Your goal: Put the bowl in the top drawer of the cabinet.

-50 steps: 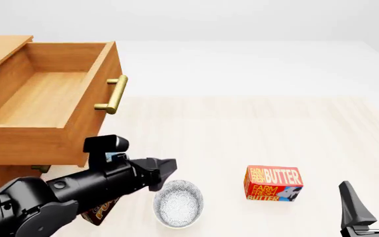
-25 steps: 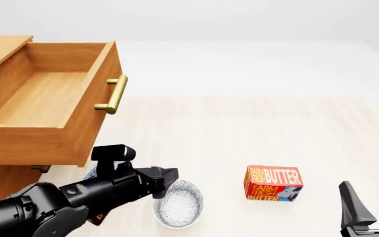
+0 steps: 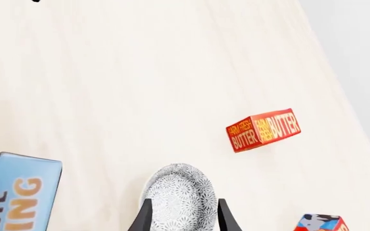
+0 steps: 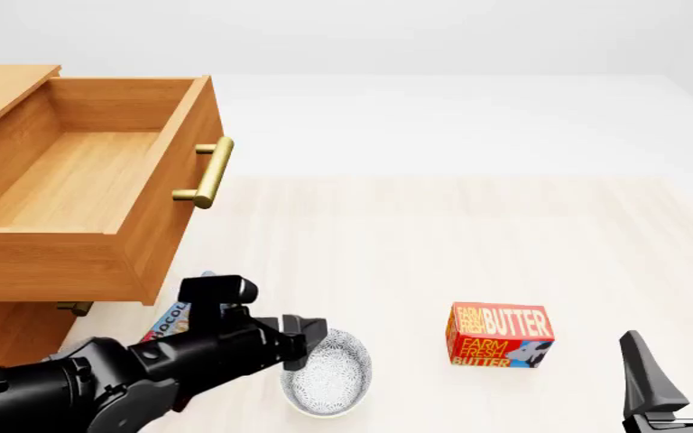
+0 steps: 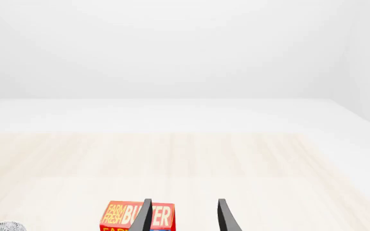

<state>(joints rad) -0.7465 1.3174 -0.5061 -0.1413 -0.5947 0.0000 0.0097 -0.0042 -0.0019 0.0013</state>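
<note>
Reaching in from the cabinet [image 4: 10, 325] side, your left gripper [image 4: 310, 332] sits at the near-cabinet rim of the bowl [image 4: 328, 372], and in the left wrist view its two fingers [image 3: 145, 217] stand apart with the bowl's speckled body [image 3: 178, 195] between them; whether they press on the rim you cannot tell from these views. The bowl rests upright on the desk [image 4: 443, 244], beside the cabinet's front and below the level of the top drawer [image 4: 69, 180]. That drawer is pulled out, its wooden floor bare and its brass bar handle [image 4: 206, 173] on the face turned toward the bowl. Under it, a bit of the lower drawer's handle [image 4: 73, 308] peeks out.

On the bowl's far side from the cabinet, well apart from it, you have the red Farm Fresh butter box [image 4: 498, 335] standing on the desk. Between the bowl and the cabinet, partly hidden by your left arm, lies a blue box with orange lettering [image 4: 170, 318]; it also appears in the left wrist view [image 3: 15, 192], along with a corner of another red and blue box [image 3: 319, 224].

Your right gripper [image 4: 684, 370] hangs past the butter box, farther still from the cabinet, its fingers spread and holding nothing. In its wrist view the butter box [image 5: 124, 215] shows just behind the fingers [image 5: 140, 216].
</note>
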